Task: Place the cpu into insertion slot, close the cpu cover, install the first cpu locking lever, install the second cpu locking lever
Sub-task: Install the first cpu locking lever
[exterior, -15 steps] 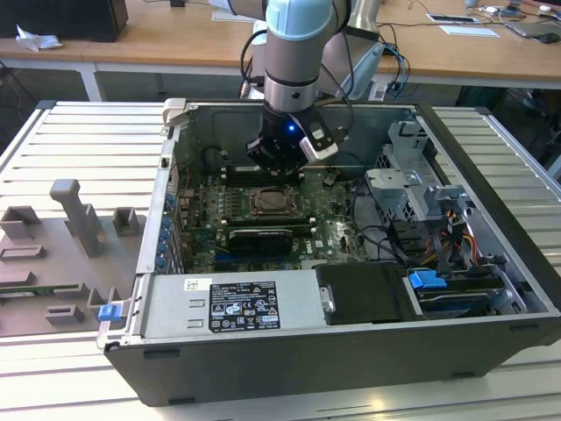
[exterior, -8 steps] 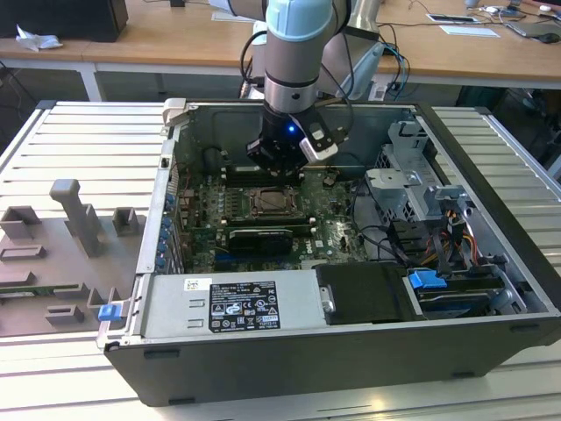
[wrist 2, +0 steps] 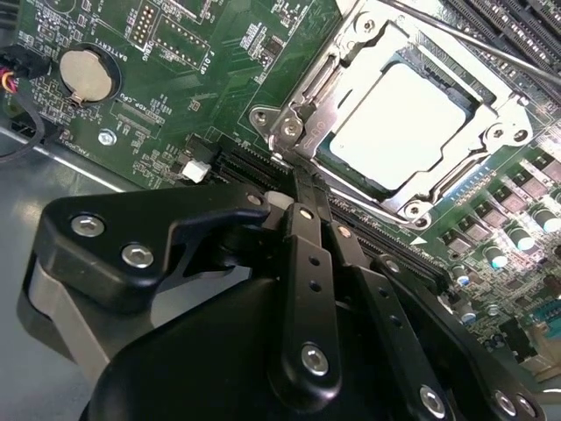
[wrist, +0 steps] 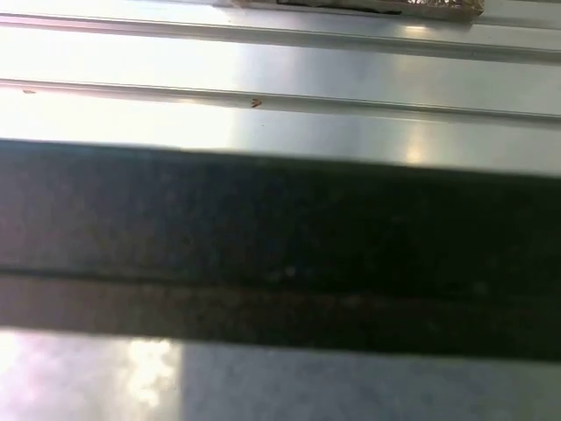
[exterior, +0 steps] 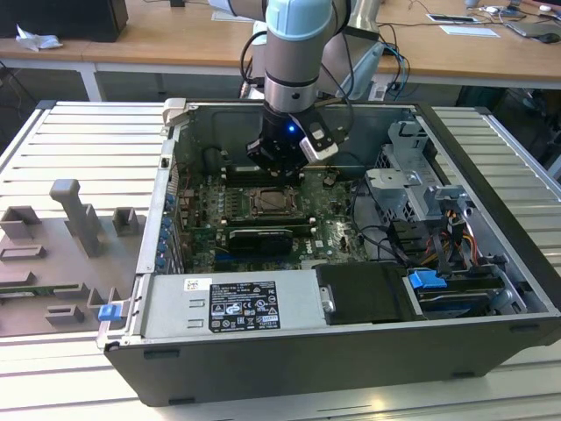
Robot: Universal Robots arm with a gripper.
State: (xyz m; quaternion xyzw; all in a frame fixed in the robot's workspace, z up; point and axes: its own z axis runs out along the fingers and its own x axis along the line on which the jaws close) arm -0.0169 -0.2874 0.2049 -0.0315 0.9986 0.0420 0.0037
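— Exterior view first, from its left: grey fixture blocks (exterior: pixel 66 237) on the bench, then the open computer case (exterior: pixel 351 368), with my gripper (exterior: pixel 279 156) low over the green motherboard (exterior: pixel 206 206), just above the insertion slot (exterior: pixel 270 202). What worries you?

— Where is the cpu?

— Second wrist view: the cpu (wrist 2: pixel 405 124) lies flat in the slot, the cpu cover (wrist 2: pixel 386 189) closed over its edges. A thin locking lever (wrist 2: pixel 456 39) runs past the far side. My fingers (wrist 2: pixel 308 263) look pinched together on nothing, tips at the cover's hinge corner.

— The risk?

— Pressing off-line, I judge. I could skid onto the board and scrape components, or load the cover unevenly.
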